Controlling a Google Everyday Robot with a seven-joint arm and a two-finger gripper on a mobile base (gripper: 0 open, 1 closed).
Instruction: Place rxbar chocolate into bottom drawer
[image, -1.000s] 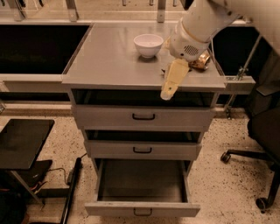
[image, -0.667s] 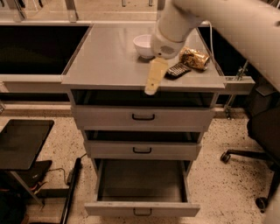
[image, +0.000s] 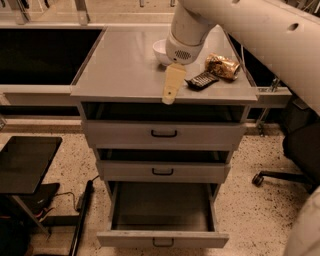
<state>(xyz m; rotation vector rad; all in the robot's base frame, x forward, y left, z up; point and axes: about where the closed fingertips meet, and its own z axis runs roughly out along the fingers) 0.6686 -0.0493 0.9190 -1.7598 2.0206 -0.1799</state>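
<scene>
The rxbar chocolate (image: 201, 80), a small flat dark bar, lies on the grey cabinet top (image: 125, 65) to the right of centre. My gripper (image: 171, 92) hangs on the white arm just left of the bar, its beige fingers pointing down over the top's front edge; it holds nothing. The bottom drawer (image: 162, 239) is pulled open, and I see nothing inside it. Its black loop handle shows at the front.
A white bowl (image: 161, 50) sits behind the gripper, partly hidden by the arm. A crinkled gold-brown item (image: 222, 66) lies right of the bar. The two upper drawers (image: 164, 134) are partly open. An office chair base (image: 280, 177) is at right, a black stand (image: 25, 162) at left.
The arm and gripper have swung left across the cabinet top, uncovering the dark bar and gold-brown item. The bowl is now partly covered.
</scene>
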